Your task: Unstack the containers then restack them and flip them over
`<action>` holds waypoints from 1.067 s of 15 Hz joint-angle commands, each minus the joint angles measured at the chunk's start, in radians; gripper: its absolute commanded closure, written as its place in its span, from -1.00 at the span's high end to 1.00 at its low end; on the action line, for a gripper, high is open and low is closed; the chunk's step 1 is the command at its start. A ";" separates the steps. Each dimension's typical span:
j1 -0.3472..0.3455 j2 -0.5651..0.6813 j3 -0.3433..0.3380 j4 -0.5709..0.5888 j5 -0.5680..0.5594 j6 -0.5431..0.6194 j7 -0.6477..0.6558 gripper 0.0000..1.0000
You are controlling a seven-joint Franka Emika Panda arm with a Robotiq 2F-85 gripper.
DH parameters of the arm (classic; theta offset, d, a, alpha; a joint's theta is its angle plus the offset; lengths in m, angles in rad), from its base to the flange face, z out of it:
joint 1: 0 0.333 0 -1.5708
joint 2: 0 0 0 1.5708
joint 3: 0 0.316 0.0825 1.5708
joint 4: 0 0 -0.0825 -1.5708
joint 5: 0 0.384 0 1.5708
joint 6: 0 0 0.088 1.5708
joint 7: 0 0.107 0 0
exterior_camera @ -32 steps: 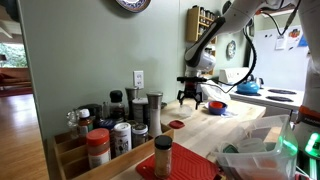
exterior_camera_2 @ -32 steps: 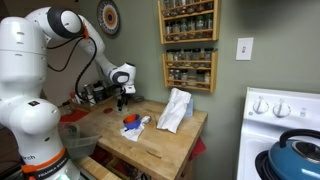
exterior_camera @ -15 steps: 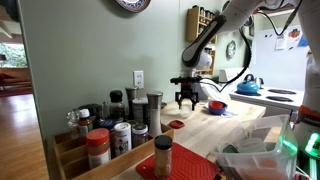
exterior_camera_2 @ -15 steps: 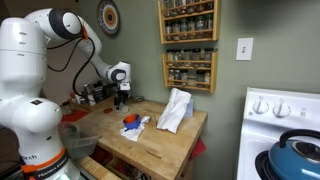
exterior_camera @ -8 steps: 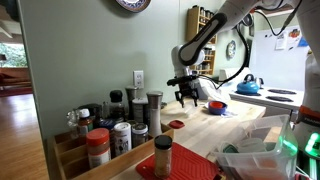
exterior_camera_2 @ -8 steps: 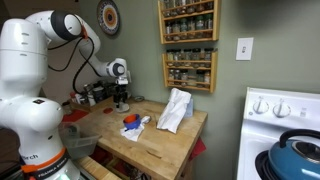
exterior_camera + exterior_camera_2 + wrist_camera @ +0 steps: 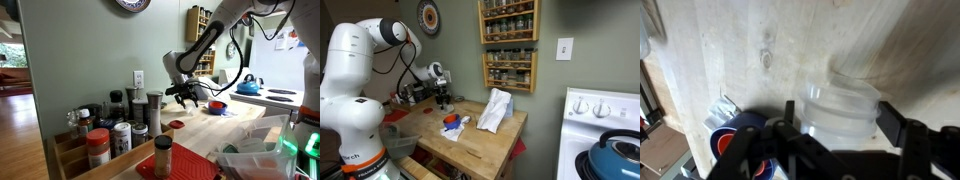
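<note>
Wrist view: your gripper comes in from the bottom edge, jaws spread wide. The clear container stack sits mid-frame between the fingers on the wooden counter; can't tell if they touch it. A blue-and-red container is lower left, just beside the clear stack. In an exterior view, spice jars fill the lower-left foreground, and past them your gripper hangs tilted at centre above the counter. In an exterior view, the gripper is left of centre, with a white cloth to its right.
</note>
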 commanded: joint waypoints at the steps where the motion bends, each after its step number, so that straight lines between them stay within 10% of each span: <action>1: 0.049 0.038 -0.024 0.055 -0.129 -0.065 0.103 0.13; 16: 0.096 0.168 0.002 0.128 -0.512 -0.225 0.305 0.13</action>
